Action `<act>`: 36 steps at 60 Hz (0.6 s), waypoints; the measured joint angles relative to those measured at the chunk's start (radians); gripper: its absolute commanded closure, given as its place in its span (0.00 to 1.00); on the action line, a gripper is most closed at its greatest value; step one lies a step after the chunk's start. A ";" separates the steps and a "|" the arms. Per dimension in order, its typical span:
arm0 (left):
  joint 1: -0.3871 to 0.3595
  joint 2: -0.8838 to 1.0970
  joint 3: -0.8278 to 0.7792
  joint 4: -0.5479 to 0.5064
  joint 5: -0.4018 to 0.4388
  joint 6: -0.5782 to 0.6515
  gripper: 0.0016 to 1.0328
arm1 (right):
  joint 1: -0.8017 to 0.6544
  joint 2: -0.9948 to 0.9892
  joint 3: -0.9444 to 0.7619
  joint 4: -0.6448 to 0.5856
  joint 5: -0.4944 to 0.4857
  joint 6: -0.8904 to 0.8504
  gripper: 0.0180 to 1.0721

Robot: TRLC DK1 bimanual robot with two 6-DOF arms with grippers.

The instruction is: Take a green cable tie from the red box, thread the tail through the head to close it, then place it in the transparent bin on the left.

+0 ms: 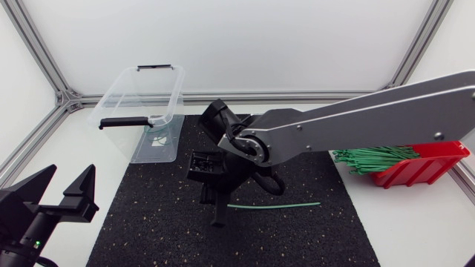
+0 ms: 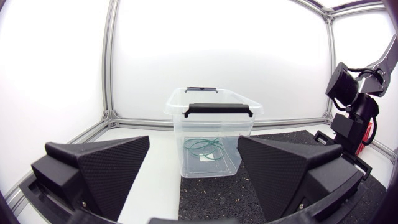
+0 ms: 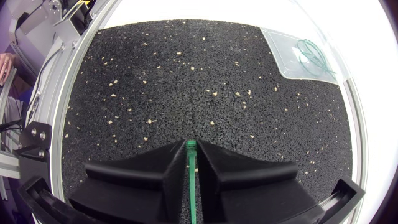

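A single green cable tie [image 1: 278,205] is held straight above the black mat [image 1: 148,230]. My right gripper [image 1: 217,219] points down at its left end; in the right wrist view the right gripper [image 3: 191,163] is shut on the cable tie [image 3: 191,186], whose head shows at the fingertips. The red box [image 1: 427,167] at the right holds a bundle of green ties [image 1: 371,157]. The transparent bin [image 1: 119,95] stands at the back left with a looped green tie [image 2: 205,148] inside. My left gripper [image 1: 68,182] rests open and empty at the front left, facing the bin [image 2: 214,99].
The bin has black handles [image 1: 122,122] on its rim. The right arm [image 1: 356,119] spans from the right edge over the mat's middle. An aluminium frame [image 1: 67,100] borders the table at the back and sides.
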 measured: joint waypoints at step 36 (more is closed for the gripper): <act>0.000 0.000 0.000 0.000 0.000 0.000 0.04 | -0.034 -0.034 -0.001 -0.038 0.011 -0.005 0.26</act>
